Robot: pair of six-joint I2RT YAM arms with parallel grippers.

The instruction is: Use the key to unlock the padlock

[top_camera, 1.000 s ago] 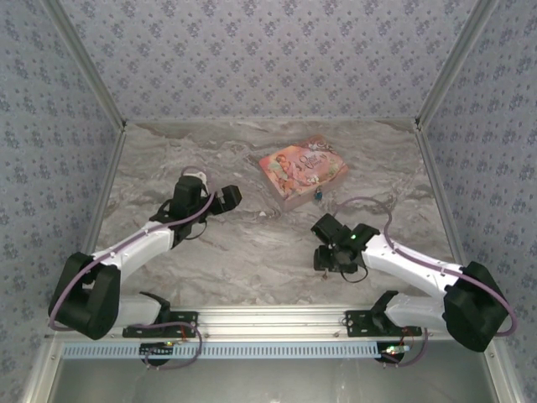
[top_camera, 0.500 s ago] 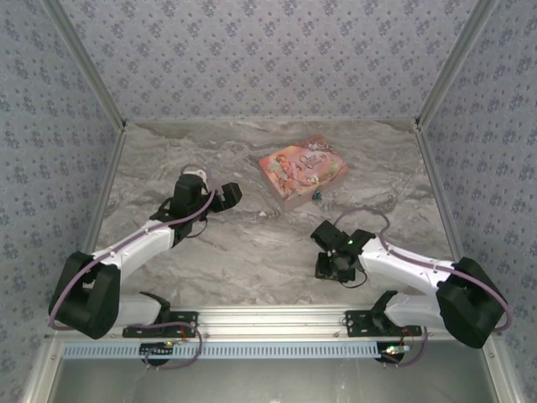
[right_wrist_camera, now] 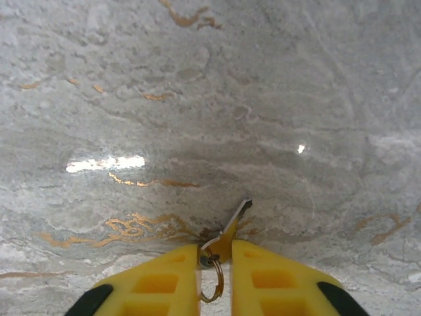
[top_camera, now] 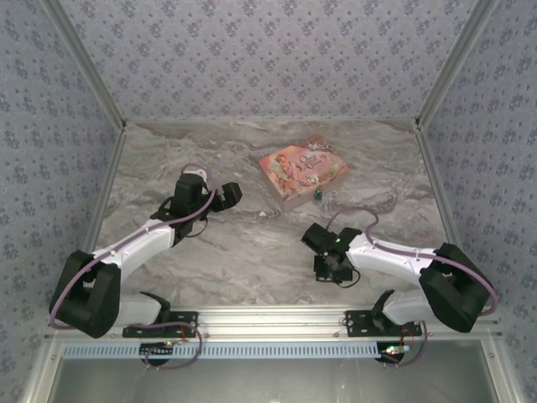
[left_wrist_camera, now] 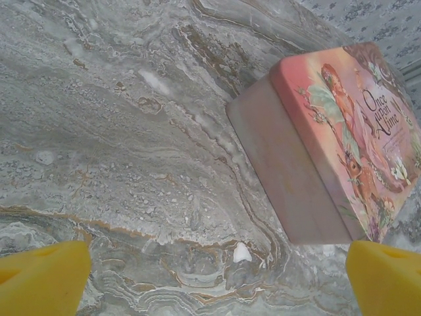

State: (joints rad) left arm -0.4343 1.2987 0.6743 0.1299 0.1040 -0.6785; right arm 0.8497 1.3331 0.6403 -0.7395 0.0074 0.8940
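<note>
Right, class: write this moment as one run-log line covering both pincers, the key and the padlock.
left pincer: open, near pink box | right pincer: shut on key | padlock: on table beside pink box

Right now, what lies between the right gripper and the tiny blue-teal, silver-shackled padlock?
Only bare marble table, from right gripper to padlock, in top external view.

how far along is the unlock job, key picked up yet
Done: the right pincer is shut on the key, blade poking out. In hand: it is over the table, apart from the padlock beside the pink box. Left: the left pincer is open and holds nothing; the key must reach, enter and turn the padlock.
</note>
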